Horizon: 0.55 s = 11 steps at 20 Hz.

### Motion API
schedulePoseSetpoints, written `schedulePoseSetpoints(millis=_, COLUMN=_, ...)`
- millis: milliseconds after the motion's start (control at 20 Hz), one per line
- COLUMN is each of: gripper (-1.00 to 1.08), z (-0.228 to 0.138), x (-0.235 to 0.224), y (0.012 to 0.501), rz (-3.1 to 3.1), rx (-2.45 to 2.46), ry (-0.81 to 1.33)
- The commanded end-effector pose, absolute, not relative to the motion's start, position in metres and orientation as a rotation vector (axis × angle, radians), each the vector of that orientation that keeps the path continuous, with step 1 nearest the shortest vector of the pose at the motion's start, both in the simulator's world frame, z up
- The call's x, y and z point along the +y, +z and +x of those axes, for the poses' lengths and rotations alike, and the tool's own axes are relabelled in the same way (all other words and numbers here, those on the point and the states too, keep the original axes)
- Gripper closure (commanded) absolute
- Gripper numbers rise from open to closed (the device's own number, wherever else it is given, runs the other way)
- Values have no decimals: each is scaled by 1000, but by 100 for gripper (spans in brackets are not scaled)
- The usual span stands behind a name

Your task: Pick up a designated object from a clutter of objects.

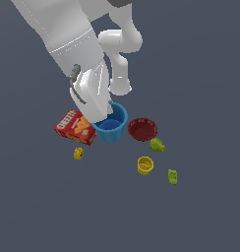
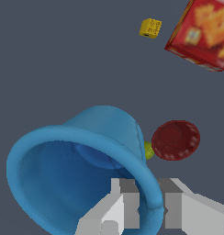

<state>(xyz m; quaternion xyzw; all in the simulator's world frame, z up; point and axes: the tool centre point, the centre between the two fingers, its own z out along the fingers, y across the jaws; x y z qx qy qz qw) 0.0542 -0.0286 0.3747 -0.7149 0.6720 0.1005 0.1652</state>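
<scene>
Exterior view: blue cup (image 1: 111, 129) held up off the grey bench (image 1: 200, 216), overlapping the red cracker box (image 1: 75, 127) on the exterior view's left, dark red bowl (image 1: 142, 129) just beside on the right. White gripper (image 1: 103, 117) down at the cup's rim, fingertips hidden there. Nearer the camera: yellow cup (image 1: 145, 165), yellow cube (image 1: 78, 153), two green items (image 1: 157, 144) (image 1: 172, 176).

Wrist view: cup (image 2: 81, 174) filling much of the picture, jaws straddling its rim, one finger (image 2: 125, 202) inside, one outside, closed on the wall. Bowl (image 2: 175, 140), box (image 2: 203, 34) and cube (image 2: 150, 28) beyond.
</scene>
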Motion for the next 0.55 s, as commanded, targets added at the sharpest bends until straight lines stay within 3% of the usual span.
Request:
schedulePoseSetpoints(millis=0, gripper=108, z=59, x=-29, y=382, rz=-2035, rx=1912, ry=284)
schedulePoseSetpoints(millis=500, gripper=108, z=62, x=-29, y=386, rz=-2034, rx=1911, ry=285)
